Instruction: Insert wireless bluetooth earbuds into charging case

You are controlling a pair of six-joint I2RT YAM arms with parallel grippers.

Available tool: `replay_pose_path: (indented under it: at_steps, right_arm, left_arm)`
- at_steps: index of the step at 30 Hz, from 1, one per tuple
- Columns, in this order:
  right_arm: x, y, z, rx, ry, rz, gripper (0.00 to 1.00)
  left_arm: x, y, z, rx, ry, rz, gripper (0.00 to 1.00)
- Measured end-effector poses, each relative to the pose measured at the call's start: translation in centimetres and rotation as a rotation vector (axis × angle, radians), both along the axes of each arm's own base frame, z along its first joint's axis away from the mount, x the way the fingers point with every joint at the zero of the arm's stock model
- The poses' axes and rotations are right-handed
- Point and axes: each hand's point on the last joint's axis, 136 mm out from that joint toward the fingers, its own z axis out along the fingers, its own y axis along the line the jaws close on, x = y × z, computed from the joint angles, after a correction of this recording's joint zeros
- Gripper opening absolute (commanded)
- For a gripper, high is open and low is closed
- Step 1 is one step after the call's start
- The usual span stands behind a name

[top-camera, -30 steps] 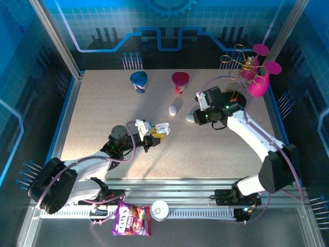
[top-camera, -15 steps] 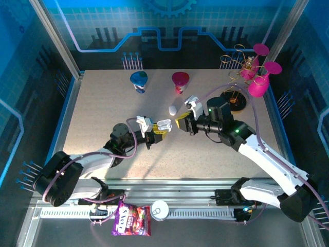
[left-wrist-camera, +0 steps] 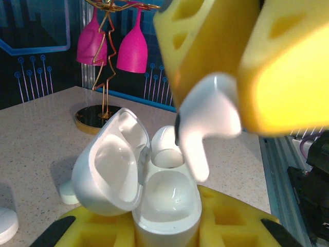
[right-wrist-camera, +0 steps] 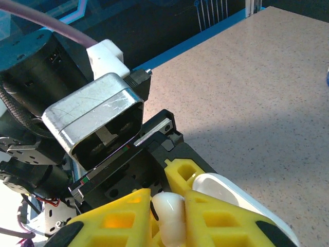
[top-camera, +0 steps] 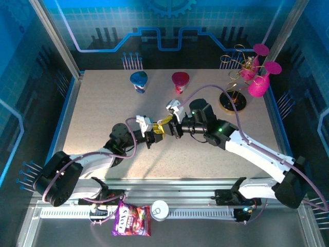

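My left gripper (top-camera: 154, 132) clamps the open charging case (left-wrist-camera: 165, 208), one earbud (left-wrist-camera: 165, 145) seated inside. My right gripper (top-camera: 168, 125) pinches a second earbud (left-wrist-camera: 206, 119) just above it, over open desk (left-wrist-camera: 36, 121).

Counts two earbuds: one pinched earbud (left-wrist-camera: 205, 121), one seated earbud (left-wrist-camera: 165, 146). Finds one open charging case (left-wrist-camera: 164, 206). Tallies two hanging glasses, one pink glass (left-wrist-camera: 92, 46) and a second pink glass (left-wrist-camera: 132, 51), on one gold rack (left-wrist-camera: 95, 118). Adds one blue cup (top-camera: 139, 81), one red cup (top-camera: 180, 80), one snack bag (top-camera: 131, 225), one white lid (top-camera: 159, 210).
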Motion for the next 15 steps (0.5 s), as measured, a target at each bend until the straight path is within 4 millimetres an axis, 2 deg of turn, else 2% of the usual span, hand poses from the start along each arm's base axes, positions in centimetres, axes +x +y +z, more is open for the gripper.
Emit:
replay_pose_path:
  at_steps: [8, 15]
  right_arm:
    - [0.6, 0.9, -1.2, -0.025, 0.002, -0.005, 0.18]
    - [1.1, 0.9, -1.1, -0.025, -0.014, -0.026, 0.18]
  left_arm:
    - [0.0, 0.0, 0.0, -0.006, 0.014, -0.001, 0.01]
    - [0.0, 0.0, 0.0, -0.007, 0.016, 0.001, 0.01]
